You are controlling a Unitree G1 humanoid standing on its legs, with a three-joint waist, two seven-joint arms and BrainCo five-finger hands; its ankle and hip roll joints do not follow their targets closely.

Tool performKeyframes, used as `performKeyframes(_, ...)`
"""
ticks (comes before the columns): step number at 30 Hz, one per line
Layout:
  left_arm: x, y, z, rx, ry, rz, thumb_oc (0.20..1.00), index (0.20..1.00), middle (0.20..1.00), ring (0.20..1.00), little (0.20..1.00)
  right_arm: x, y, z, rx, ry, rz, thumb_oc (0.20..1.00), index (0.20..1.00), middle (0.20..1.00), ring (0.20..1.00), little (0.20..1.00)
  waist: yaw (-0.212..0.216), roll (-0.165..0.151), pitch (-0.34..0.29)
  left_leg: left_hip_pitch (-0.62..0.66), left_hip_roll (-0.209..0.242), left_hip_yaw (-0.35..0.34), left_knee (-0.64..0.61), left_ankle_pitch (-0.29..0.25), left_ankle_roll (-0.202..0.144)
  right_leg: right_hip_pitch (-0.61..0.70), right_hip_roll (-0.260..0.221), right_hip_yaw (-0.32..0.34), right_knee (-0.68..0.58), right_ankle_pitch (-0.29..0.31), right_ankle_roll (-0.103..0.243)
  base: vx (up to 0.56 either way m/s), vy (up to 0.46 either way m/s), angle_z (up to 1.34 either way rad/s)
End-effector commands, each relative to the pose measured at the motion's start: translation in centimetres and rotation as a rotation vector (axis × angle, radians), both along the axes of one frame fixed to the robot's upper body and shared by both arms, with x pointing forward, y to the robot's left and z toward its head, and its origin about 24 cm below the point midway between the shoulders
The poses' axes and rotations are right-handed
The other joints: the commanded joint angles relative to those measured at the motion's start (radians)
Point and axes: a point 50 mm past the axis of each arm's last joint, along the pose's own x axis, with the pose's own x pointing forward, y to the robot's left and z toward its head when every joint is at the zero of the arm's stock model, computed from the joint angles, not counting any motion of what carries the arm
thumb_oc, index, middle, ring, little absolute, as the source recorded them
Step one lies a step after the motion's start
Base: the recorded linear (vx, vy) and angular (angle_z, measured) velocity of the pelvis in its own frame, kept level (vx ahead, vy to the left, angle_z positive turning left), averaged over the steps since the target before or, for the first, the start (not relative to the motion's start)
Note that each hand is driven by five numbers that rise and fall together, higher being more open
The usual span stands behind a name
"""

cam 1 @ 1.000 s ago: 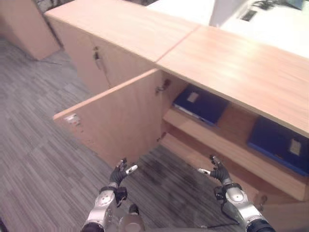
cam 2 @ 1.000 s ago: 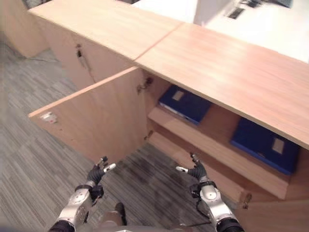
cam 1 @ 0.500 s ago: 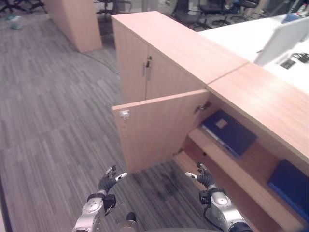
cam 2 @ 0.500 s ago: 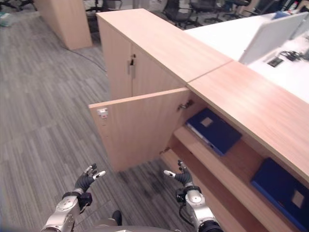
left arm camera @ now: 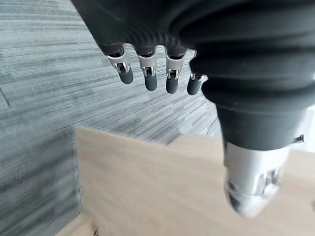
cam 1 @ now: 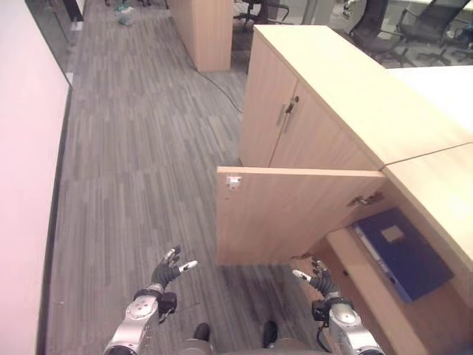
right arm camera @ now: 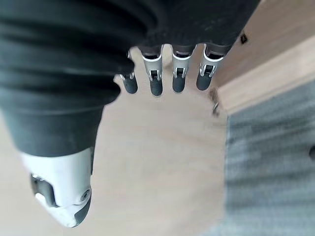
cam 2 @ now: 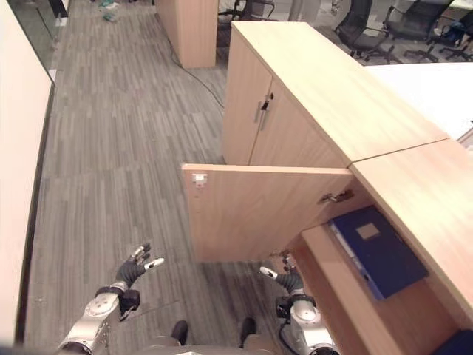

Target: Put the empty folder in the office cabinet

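Observation:
A dark blue folder (cam 1: 403, 251) lies flat on the shelf (cam 1: 347, 248) inside the open wooden office cabinet (cam 1: 436, 192). The cabinet's door (cam 1: 295, 214) stands swung out toward me. My left hand (cam 1: 164, 272) hovers low over the carpet, left of the door, fingers relaxed and empty. My right hand (cam 1: 320, 279) hangs just below the door's lower right corner, near the shelf's front edge, also open and holding nothing. In the wrist views the fingers (left arm camera: 147, 73) of the left hand and the fingers (right arm camera: 167, 78) of the right hand hang straight.
A second cabinet (cam 1: 325, 96) with closed doors adjoins the open one at the back. Another wooden unit (cam 1: 207, 29) stands farther off, with office chairs (cam 1: 384, 22) behind. A pale wall (cam 1: 26, 185) runs along the left. Grey striped carpet (cam 1: 140, 163) stretches between.
The whole picture has swung left, so the camera moved: more floor and the wall show, and the second blue folder has left view. Both hands stay open and low.

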Motion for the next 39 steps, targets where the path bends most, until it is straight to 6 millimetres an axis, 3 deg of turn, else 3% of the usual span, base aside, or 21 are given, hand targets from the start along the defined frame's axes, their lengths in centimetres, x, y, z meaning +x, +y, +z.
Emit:
performKeyframes(1, 1.5, 1.5, 1.9, 0.019, -0.112, -0.013, 1.000, 1.000, 1.000, 1.000, 1.000, 2.1, -0.9, 2.6, -0.022, -0.166, 0.025, 1.000, 1.000, 1.000, 1.000, 1.000, 0.028, 0.035, 0.009, 0.009, -0.036, 0.051, -0.025, -0.026, 0.030, 0.003, -0.070, 0.016, 0.122, -0.045, 0.095, 0.10, -0.043, 0.03)
performKeyframes(9, 1.4, 0.6, 2.9, 0.016, -0.176, -0.051, 1.000, 1.000, 1.000, 1.000, 1.000, 0.6, -1.7, 1.7, -0.038, -0.101, 0.032, 1.000, 1.000, 1.000, 1.000, 1.000, 0.037, 0.042, -0.007, 0.018, -0.028, 0.023, -0.026, -0.028, 0.015, 0.079, -0.075, -0.025, 0.045, -0.069, 0.079, 0.04, -0.051, 0.10)
performKeyframes(27, 1.0, 0.6, 3.0, -0.025, -0.196, -0.003, 1.000, 1.000, 1.000, 1.000, 1.000, -1.0, -2.6, 0.5, -0.062, -0.010, 0.026, 1.000, 1.000, 1.000, 1.000, 1.000, 0.033, 0.065, -0.028, 0.030, -0.014, 0.012, -0.026, -0.026, -0.006, 0.132, -0.072, -0.058, -0.005, -0.078, 0.060, 0.00, -0.020, 0.04)
performKeyframes(34, 3.9, 0.8, 4.9, -0.010, -0.294, -0.006, 1.000, 1.000, 1.000, 1.000, 1.000, -1.8, -2.1, -0.2, -0.042, 0.028, 0.039, 1.000, 1.000, 1.000, 1.000, 1.000, 0.007, 0.073, -0.037, 0.051, -0.006, 0.039, -0.026, -0.033, -0.012, 0.140, -0.074, -0.045, -0.010, -0.075, 0.060, 0.00, 0.016, -0.05)
performKeyframes(39, 7.8, 0.2, 7.5, 0.020, -0.400, -0.074, 1.000, 1.000, 1.000, 1.000, 1.000, -2.1, -1.3, -0.7, -0.027, 0.053, 0.087, 1.000, 1.000, 1.000, 1.000, 1.000, -0.030, 0.072, -0.049, 0.068, -0.001, 0.074, -0.026, -0.043, -0.015, 0.135, -0.077, -0.018, -0.007, -0.069, 0.065, 0.01, 0.023, -0.19)
